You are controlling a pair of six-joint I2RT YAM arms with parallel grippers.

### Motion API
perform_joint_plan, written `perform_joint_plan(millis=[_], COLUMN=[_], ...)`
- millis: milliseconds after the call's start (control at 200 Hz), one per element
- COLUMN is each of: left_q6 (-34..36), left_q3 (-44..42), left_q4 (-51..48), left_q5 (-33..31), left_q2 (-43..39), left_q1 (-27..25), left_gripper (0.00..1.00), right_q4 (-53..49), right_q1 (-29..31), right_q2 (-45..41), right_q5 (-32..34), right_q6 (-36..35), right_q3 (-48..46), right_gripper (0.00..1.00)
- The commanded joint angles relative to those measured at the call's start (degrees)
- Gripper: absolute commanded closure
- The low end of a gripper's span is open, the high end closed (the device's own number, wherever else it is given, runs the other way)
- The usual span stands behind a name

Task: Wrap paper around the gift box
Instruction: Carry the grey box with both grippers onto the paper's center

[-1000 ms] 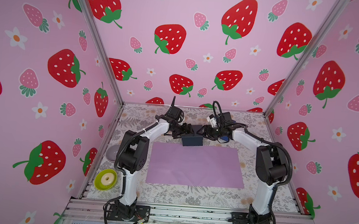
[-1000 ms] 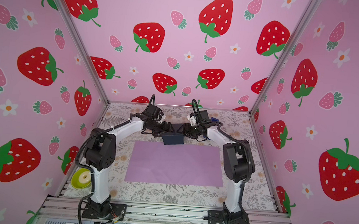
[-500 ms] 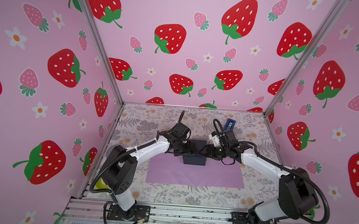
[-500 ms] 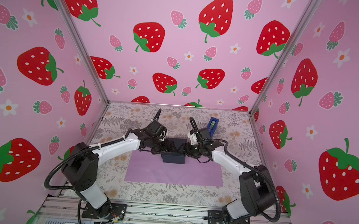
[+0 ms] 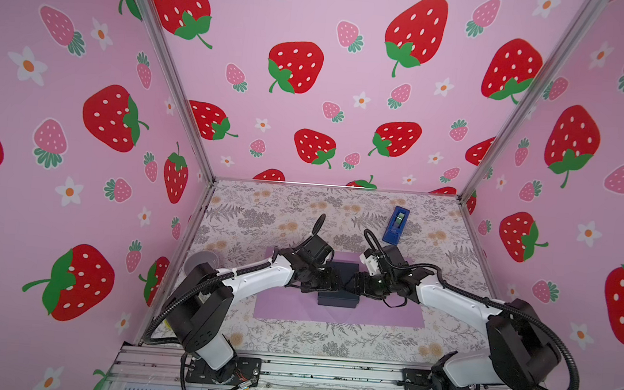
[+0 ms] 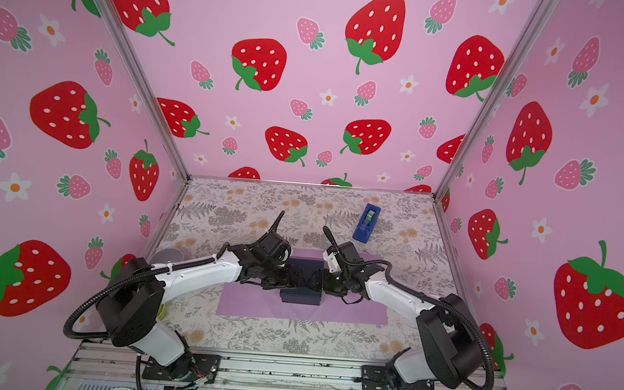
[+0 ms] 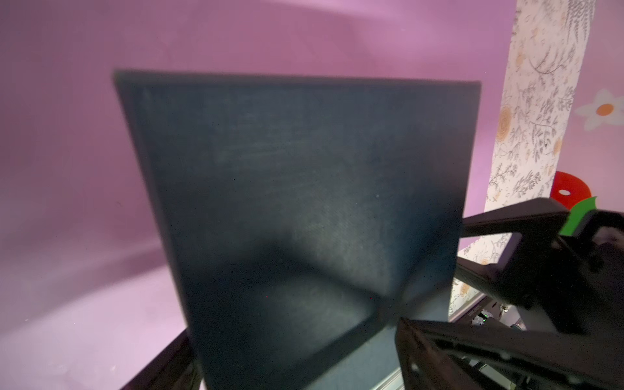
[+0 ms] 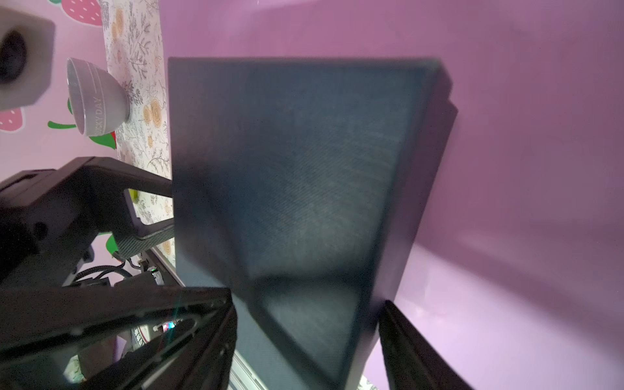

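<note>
The gift box (image 5: 337,300) (image 6: 300,297) is small and matte black and sits at the middle of the paper (image 5: 388,314) (image 6: 350,313), a lilac sheet lying flat on the table. My left gripper (image 5: 334,281) (image 6: 292,278) holds the box from the left and my right gripper (image 5: 353,283) (image 6: 315,280) from the right. The left wrist view has the gift box (image 7: 304,202) filling the space between the left gripper's (image 7: 297,354) jaws, over the paper (image 7: 67,169). In the right wrist view the gift box (image 8: 304,185) sits between the right gripper's (image 8: 307,327) jaws.
A blue tape dispenser (image 5: 396,225) (image 6: 366,223) lies behind the paper at the back right. A grey bowl (image 5: 200,261) (image 8: 98,98) stands at the table's left edge. The strawberry-printed walls close in the table on three sides.
Both grippers have brought the gift box forward from the paper's back edge to its middle. The arms now reach lower and nearer, which uncovers the tape dispenser.
</note>
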Motion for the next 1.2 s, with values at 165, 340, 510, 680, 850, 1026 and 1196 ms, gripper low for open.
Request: perform_joint_plan(millis=[165, 340, 510, 680, 850, 1026, 1196], left_q6=[1.3, 1.1, 1.6, 1.9, 1.9, 2.7, 2.7], left_q3=[4.1, 4.3, 5.5, 7.3, 8.4, 9.1, 8.9], left_q4=[0.6, 1.3, 1.7, 1.5, 1.1, 0.3, 0.2], left_q5=[0.4, 1.1, 2.2, 3.1, 3.2, 3.3, 3.4], left_q2=[2.0, 3.0, 3.8, 5.3, 6.3, 6.9, 7.1], left_q1=[0.4, 1.8, 2.4, 2.6, 3.1, 3.5, 3.6], left_gripper=[0.12, 0.12, 0.12, 0.12, 0.12, 0.12, 0.12], right_q4=[1.0, 0.6, 0.4, -0.2, -0.3, -0.6, -0.6], right_q1=[0.3, 0.0, -0.8, -1.7, -2.6, -2.6, -2.5], right_q2=[2.5, 4.7, 6.0, 7.2, 7.9, 7.8, 6.6], right_q5=[1.2, 1.7, 1.5, 1.2, 0.5, -0.2, 0.3], right_q6=[-0.5, -1.3, -2.0, -2.8, -3.1, -3.1, -2.9], right_q3=[3.7, 5.2, 6.7, 8.2, 8.4, 7.8, 6.8], right_gripper=[0.29, 0.32, 0.34, 0.35, 0.37, 0.38, 0.38])
